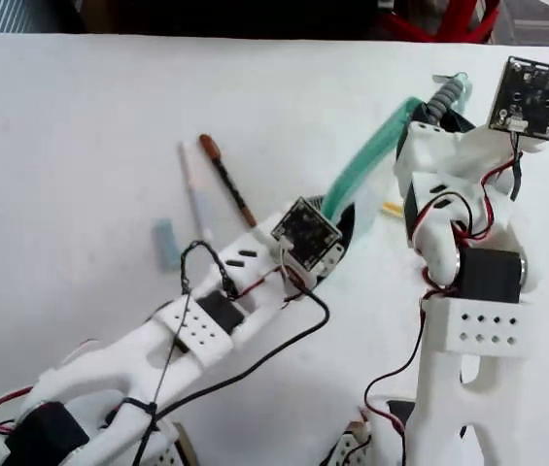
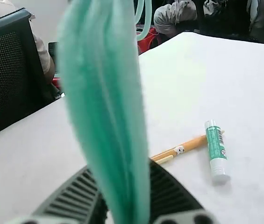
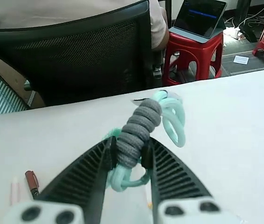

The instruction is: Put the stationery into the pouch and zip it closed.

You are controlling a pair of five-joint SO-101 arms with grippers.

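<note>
Over the table (image 1: 80, 116): teal pouch (image 1: 371, 155) held between two pincers, stationery not yet loaded.
Left pincer (image 2: 122, 179) pinches the pouch fabric; right pincer (image 3: 131, 145) is clamped on the grey braided pull (image 3: 139, 126). Brown pen (image 1: 225, 180) and white pen (image 1: 194, 199) lie well apart from it. Best to steady the mouth facing them before freeing either grip.

In the high view the pouch (image 1: 376, 150) is a strip right of centre. Its lower end is hidden under the left arm's camera (image 1: 306, 236). Its top and cord (image 1: 441, 95) run behind the right arm (image 1: 449, 233), which covers most of a pencil (image 1: 392, 208). In the left wrist view the pouch (image 2: 106, 107) is a blur that hides one end of the pencil (image 2: 190, 143).
</note>
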